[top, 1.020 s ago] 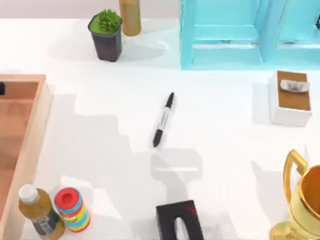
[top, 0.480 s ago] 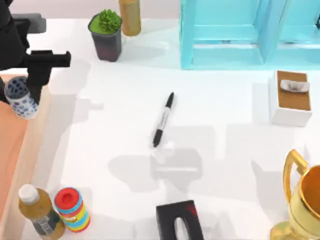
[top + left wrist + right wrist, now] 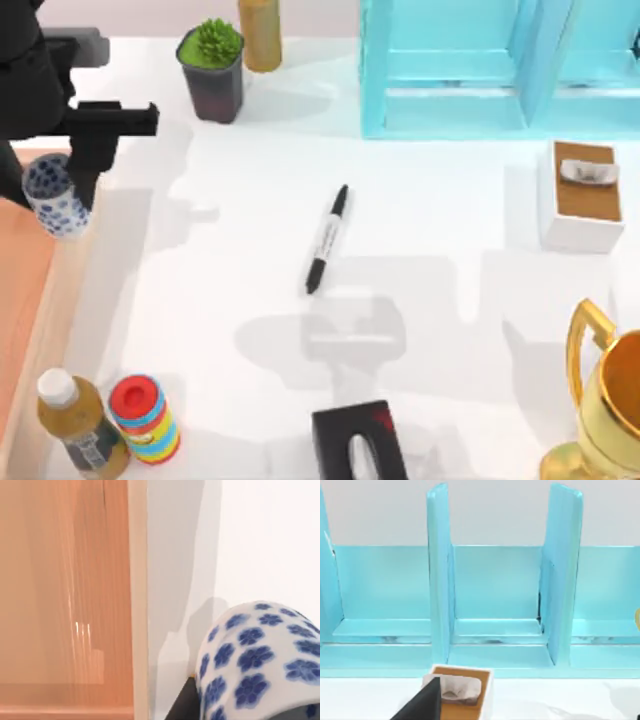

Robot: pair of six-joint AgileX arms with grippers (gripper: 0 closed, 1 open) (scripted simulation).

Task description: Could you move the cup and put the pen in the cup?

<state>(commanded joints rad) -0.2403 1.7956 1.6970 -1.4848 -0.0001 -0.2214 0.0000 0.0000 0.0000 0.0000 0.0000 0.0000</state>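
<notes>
At far left, the left end effector [image 3: 62, 185] gripped the cup [image 3: 55, 195], lifted above the wooden tray [image 3: 30, 300]'s edge; glazed and probably brittle and slick, it seemed best held by its side wall. Mid-tabletop [image 3: 450, 300] lay the pen [image 3: 327, 239], free of any contact: light, rigid, apt to roll, best pinched across the barrel. The right end effector [image 3: 422, 705] faced the blue shelf [image 3: 495, 605]; its finger state could not be told.

Bare table [image 3: 450, 230] around the pen [image 3: 326, 240]; plant pot [image 3: 211, 72] well apart
</notes>
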